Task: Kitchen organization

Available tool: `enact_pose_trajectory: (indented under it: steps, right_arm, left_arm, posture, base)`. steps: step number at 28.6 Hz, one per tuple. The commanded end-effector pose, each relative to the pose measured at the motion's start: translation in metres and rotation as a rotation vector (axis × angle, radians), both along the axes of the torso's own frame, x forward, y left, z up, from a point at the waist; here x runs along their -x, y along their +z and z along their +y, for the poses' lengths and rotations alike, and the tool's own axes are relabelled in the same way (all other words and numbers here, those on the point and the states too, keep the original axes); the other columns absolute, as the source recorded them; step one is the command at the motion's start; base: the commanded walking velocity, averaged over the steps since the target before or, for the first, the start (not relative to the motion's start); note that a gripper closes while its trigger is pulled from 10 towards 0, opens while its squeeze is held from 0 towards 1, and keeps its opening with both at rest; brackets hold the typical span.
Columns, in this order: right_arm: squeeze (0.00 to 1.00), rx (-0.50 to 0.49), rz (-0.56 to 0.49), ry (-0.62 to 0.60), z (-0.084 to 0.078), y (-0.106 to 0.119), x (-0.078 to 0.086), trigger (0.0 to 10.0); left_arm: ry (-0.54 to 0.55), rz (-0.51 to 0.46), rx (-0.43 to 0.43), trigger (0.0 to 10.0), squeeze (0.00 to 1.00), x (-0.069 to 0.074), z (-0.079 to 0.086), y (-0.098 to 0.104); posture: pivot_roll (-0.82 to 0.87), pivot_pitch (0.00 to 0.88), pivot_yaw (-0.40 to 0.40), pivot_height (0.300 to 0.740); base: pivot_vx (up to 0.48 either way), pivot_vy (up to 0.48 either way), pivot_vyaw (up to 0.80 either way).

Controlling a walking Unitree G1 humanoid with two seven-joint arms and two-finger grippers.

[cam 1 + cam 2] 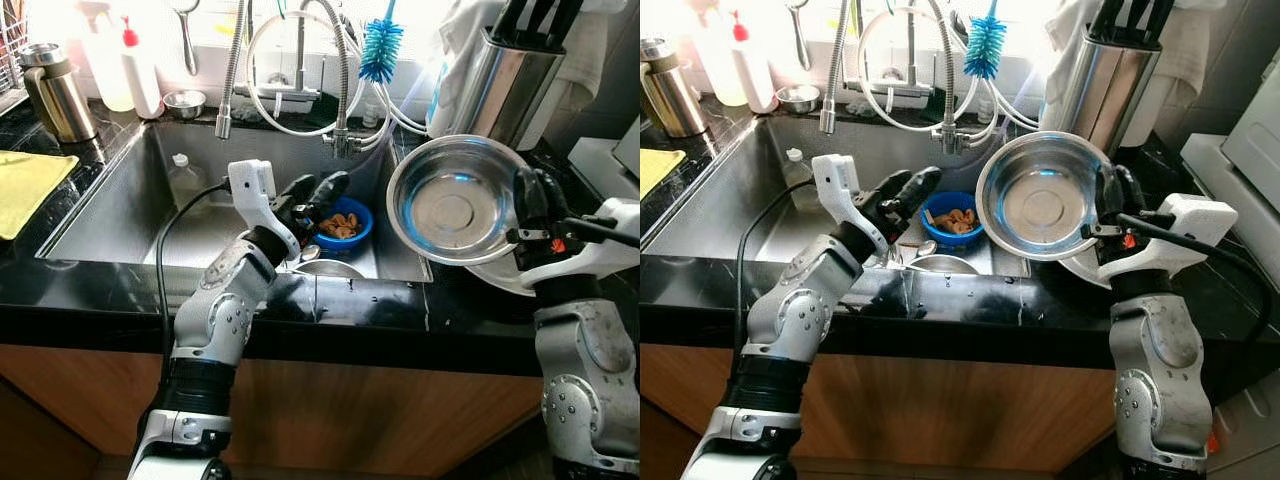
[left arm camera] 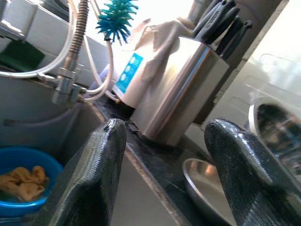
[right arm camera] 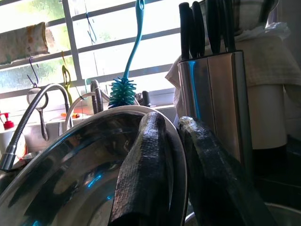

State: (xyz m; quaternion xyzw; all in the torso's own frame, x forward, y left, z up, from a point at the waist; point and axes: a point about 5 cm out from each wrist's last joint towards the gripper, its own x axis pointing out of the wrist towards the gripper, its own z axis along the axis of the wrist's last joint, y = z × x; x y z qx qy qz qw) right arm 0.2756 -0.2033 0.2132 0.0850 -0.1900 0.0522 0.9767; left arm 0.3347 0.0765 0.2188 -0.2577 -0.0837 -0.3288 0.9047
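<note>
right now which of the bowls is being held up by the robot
The large steel bowl, gripped by its rim in the right end effector and tilted above the counter. The blue bowl with food and the small steel bowl sit untouched.

Two black fingers of the left gripper stand apart, framing a steel knife block on the dark counter. A blue bowl sits in the sink, a teal brush above.

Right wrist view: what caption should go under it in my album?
The right hand pinches a shiny steel bowl's rim beside the knife block.
</note>
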Motion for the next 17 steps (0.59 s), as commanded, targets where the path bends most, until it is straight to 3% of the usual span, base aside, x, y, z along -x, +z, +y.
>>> enact_pose_trajectory:
  steps: [1,5,17]
  right_arm:
    - [0.0,0.021,-0.013,0.0,0.001,0.001,0.001,10.0]
    - [0.0,0.031,-0.007,0.004,0.003,-0.001,0.0,10.0]
    - [0.0,0.055,-0.014,0.041,0.011,0.0,-0.006,10.0]
  left_arm:
    - [-0.051,-0.023,0.012,10.0,0.0,0.006,-0.007,0.006]
    - [-0.138,-0.043,-0.001,10.0,0.0,0.015,-0.016,0.009]
    - [-0.218,-0.041,-0.072,10.0,0.0,0.023,-0.023,0.006]
  posture:
    - [0.1,0.0,-0.077,0.74]
    - [0.1,0.005,-0.078,0.74]
    - [0.11,0.024,-0.08,0.74]
  base:
    - [0.0,0.0,0.0]
    - [0.0,0.0,0.0]
    - [0.0,0.0,0.0]
